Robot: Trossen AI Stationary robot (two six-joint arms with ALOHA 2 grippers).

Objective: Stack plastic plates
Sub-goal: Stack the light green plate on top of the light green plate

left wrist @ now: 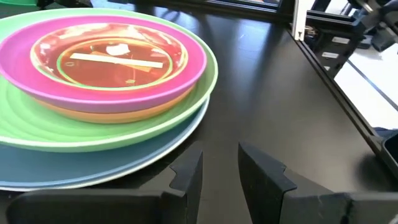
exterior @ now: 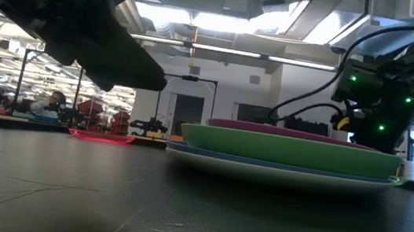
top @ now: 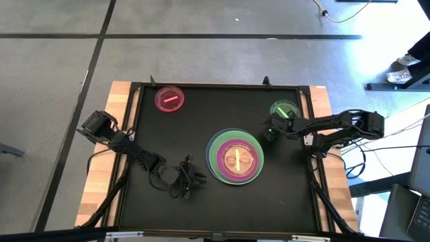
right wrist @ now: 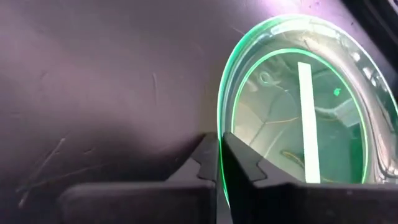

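A: What could we not make out?

B: From the low view, the left arm was a dark blur across the top, and the stack hid the table behind it. Of the white plate only the edge showed, at the bottom of the stack. We read no writing or brand on anything.

A: And going left to right from above?

B: The left gripper (top: 195,176) hovered above the black table (top: 201,134) at about 7 o'clock, its fingers (left wrist: 186,177) a little apart and holding nothing, just beside the stack. At 11 o'clock lay the small pink plate (top: 169,99), translucent, with a pale stripe. Near centre sat the stack (top: 234,157): a white plate at the bottom, then a blue-grey plate, a ridged green plate (left wrist: 74,127), an orange plate (left wrist: 118,112), a purple plate (left wrist: 193,59) and a clear reddish small one (left wrist: 112,59) with a stripe on top.

A: And the right side?

B: At 2 o'clock the right gripper (right wrist: 220,155) had its fingers pinched onto the rim of the small green plate (right wrist: 298,106), glassy, with a white stripe.
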